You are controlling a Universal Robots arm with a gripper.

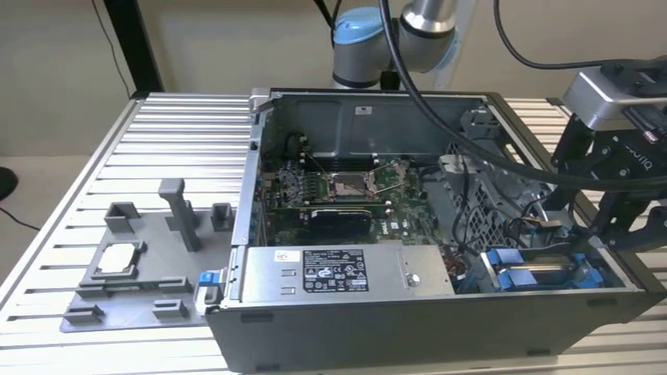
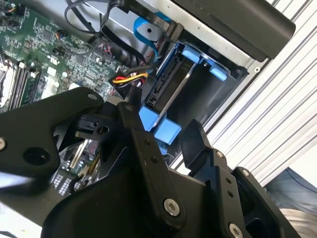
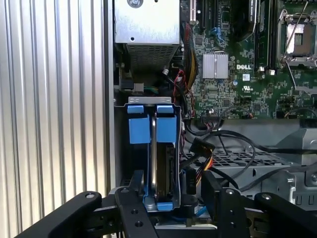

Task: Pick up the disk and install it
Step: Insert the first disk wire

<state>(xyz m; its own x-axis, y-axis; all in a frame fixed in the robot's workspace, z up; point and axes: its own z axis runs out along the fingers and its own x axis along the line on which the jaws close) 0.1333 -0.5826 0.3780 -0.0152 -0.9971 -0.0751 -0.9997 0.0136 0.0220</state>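
While my gripper (image 3: 172, 181) straddles the near end of the disk (image 3: 161, 153), jaws apart and clamping nothing, the disk stands on edge in the drive bay (image 3: 143, 100) at the case corner. Risks, as I judge them: one finger (image 3: 210, 186) sits near the power cables (image 3: 204, 161) and could snag them, and any skew could jam the blue carrier.

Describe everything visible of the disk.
The disk stands on edge in a corner of the open computer case. It is a dark, silver-edged slab in a bright blue plastic carrier, whose tabs show at both ends. Cables run close beside it. The claw is right at its near end.
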